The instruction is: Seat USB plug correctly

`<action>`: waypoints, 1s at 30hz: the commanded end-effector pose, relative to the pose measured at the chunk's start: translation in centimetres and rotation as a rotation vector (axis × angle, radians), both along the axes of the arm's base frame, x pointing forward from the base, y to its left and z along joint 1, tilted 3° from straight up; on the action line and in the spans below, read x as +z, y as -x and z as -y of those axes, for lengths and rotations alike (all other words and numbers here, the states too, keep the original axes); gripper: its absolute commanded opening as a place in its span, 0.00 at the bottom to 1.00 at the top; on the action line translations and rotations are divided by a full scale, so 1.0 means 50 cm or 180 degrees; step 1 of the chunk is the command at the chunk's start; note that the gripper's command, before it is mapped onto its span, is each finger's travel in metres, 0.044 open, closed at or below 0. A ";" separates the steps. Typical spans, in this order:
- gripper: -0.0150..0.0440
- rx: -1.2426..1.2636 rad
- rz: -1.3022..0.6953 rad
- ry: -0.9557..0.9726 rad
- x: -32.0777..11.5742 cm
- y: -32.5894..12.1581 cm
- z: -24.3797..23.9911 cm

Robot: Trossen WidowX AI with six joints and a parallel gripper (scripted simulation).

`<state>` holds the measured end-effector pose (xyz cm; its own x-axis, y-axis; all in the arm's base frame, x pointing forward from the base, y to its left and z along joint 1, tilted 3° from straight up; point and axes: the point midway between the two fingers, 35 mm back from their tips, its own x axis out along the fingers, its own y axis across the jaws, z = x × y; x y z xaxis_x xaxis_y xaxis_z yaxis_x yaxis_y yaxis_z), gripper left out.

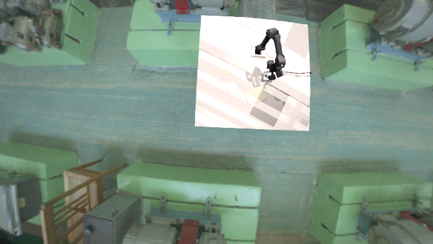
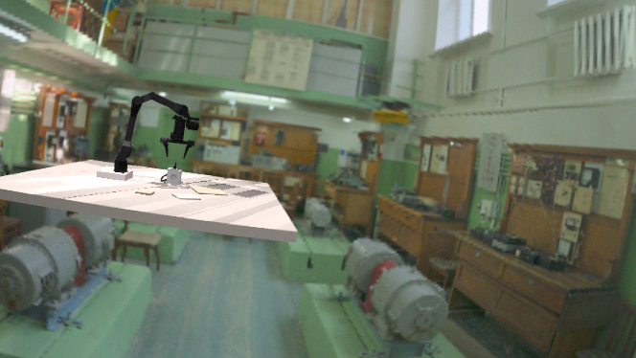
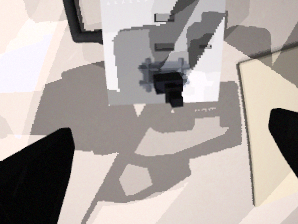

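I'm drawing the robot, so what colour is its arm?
The arm is black, clearest in the exterior view.

The power cube (image 1: 265,79) (image 2: 174,176) (image 3: 130,55) is pale grey, the plug (image 2: 175,166) (image 3: 169,84) black.

USB plug (image 2: 175,166) (image 3: 168,85) atop power cube (image 1: 266,76) (image 2: 174,176) (image 3: 130,60)
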<state>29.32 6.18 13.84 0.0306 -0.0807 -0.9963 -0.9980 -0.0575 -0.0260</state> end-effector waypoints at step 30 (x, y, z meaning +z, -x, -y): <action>1.00 0.0023 -0.0010 -0.0110 -0.050 -0.012 0.001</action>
<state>29.95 6.06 11.75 0.0311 -0.0510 -0.9982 -0.9979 -0.0582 -0.0281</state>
